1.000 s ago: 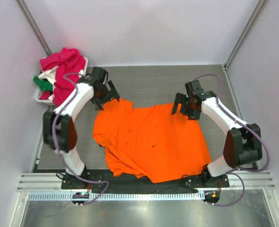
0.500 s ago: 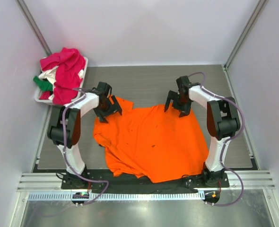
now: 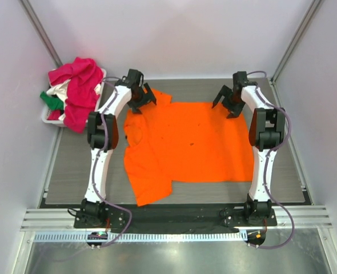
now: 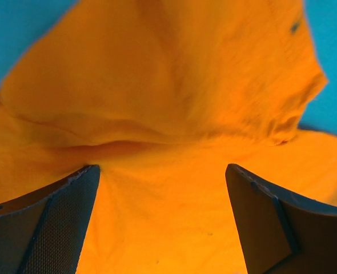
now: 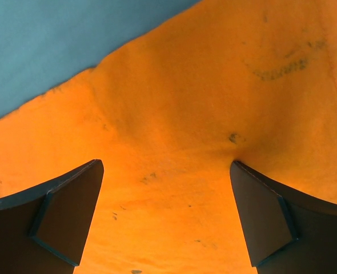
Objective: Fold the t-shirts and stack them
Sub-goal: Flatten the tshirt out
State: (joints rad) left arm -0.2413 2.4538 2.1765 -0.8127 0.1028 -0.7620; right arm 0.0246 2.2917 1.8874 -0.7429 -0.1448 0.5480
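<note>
The bright orange t-shirt (image 3: pixel 188 145) lies spread fairly flat on the grey table, with a sleeve bunched at its far left corner. My left gripper (image 3: pixel 141 97) is over that far left corner, jaws wide apart, with orange cloth (image 4: pixel 157 85) under and between the fingers (image 4: pixel 54 222). My right gripper (image 3: pixel 228 103) is over the far right corner, also wide apart above the specked cloth (image 5: pixel 214 85). Neither gripper pinches the cloth. In the wrist views the left gripper (image 4: pixel 161 171) and the right gripper (image 5: pixel 165 165) are both open.
A white plastic basket (image 3: pixel 47 117) stands at the far left and holds a magenta-pink shirt (image 3: pixel 77 85), a white shirt (image 3: pixel 59 90) and a green shirt (image 3: pixel 49 98). Grey walls close in the sides and back. Both arms stretch far out over the table.
Both arms have reached farther back. The orange shirt has slid away from the near edge and now lies flatter and squarer, its far edge near the back of the table.
</note>
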